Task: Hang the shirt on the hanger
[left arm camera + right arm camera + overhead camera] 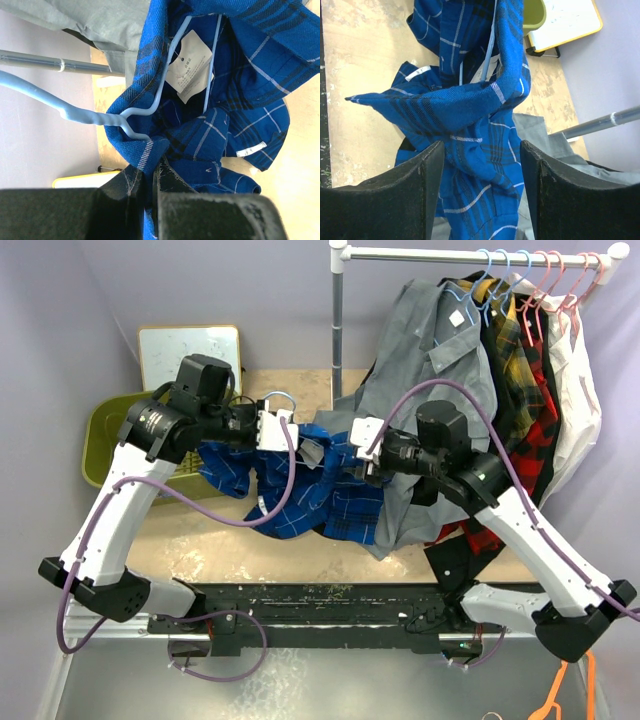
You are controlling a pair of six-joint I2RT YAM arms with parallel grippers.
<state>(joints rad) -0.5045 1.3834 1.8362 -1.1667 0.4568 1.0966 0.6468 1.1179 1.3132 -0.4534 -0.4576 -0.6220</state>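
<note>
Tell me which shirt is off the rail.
The royal-blue windowpane shirt, held over the table; the grey shirt and red-and-black plaid shirt hang from the rail.

Shirt (300,485) over table (200,540) middle, between 2 grippers. Left gripper (150,177) at its left end, fabric pinched in jaws. Right gripper (480,150) at its right end, 1 finger each side of fold. Hanger (95,118) inside collar, hook sticking out to the back. Rail (470,254) behind right, hung clothes (450,350) below it. Bin (100,440) far left, board (188,352) behind bin.
</note>
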